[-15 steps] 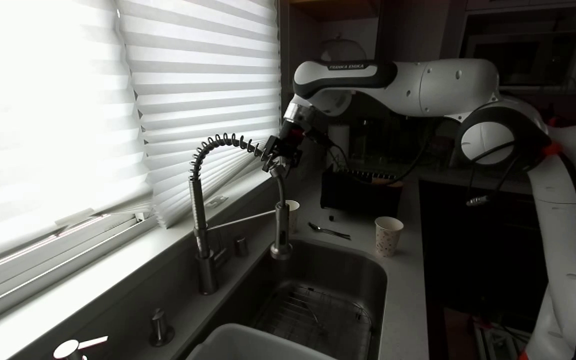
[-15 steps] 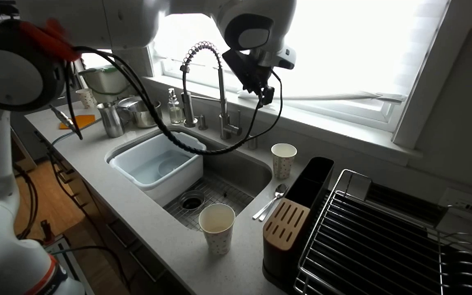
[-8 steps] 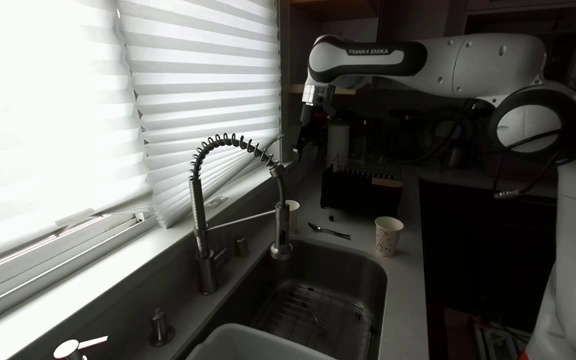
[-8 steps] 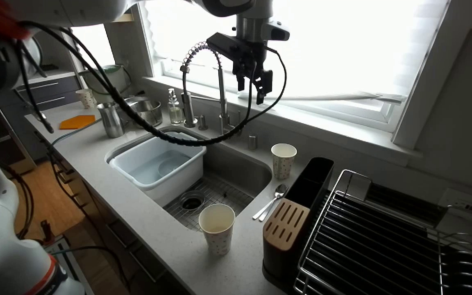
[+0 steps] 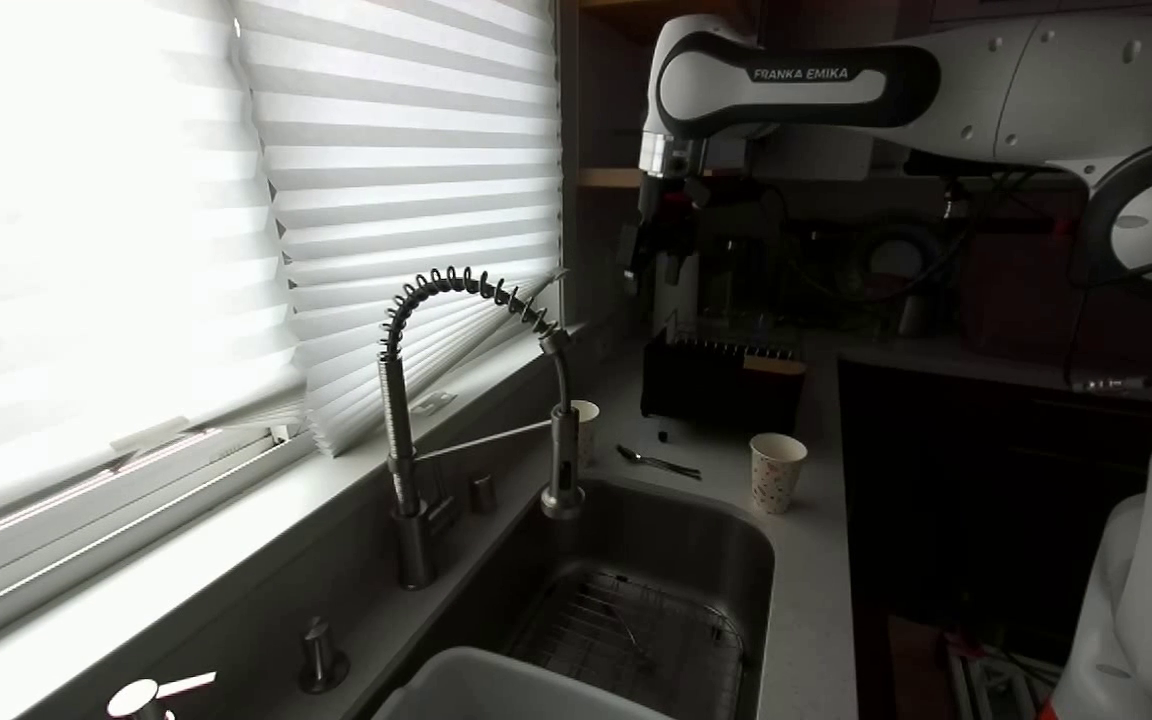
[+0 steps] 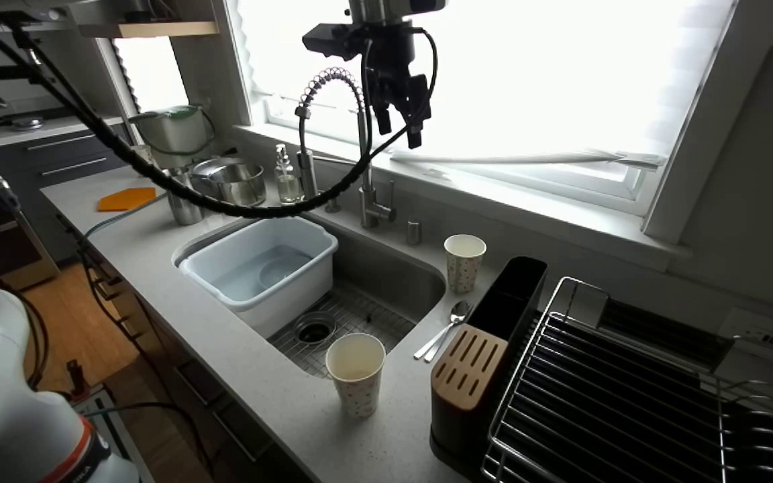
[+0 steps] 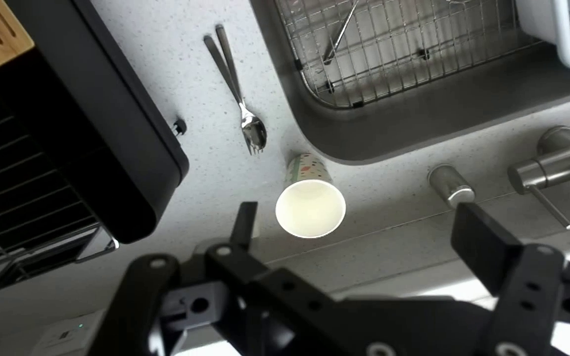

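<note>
My gripper is open and empty, high above the counter. It also shows in both exterior views, hanging fingers down near the window and touching nothing. In the wrist view a speckled paper cup stands upright on the counter below, between the fingertips in the picture but well apart from them. That cup also shows in an exterior view. A spoon lying over a fork rests near it. A second paper cup stands upright at the counter's front, beside the sink.
The spring-neck faucet rises by the sink. A white tub sits in the sink. A black utensil holder with wooden top and a wire dish rack stand beside the cups. A dark cable hangs from the arm.
My gripper has moved up and away from behind the faucet's spring neck, turning to point downward. The arm and its cable moved along. The cups, spoon and fork have not moved.
</note>
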Controlling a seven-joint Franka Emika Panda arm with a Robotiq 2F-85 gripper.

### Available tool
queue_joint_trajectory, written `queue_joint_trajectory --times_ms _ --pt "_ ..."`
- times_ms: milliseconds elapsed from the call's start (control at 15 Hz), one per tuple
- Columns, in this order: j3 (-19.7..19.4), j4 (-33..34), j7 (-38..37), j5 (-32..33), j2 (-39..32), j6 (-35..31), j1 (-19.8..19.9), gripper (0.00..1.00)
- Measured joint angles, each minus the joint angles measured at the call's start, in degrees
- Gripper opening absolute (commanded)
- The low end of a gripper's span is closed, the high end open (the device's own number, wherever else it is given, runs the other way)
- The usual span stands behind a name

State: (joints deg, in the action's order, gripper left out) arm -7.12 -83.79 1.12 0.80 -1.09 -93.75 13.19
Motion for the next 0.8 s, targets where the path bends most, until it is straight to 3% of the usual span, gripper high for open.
queue_joint_trajectory --times_ms 467,800 --pt "0.0 -6.5 -8.6 5.0 6.9 -3.2 -0.6 1.0" --pt "0.1 -8.3 -10.5 5.8 8.3 -3.2 -1.5 1.0"
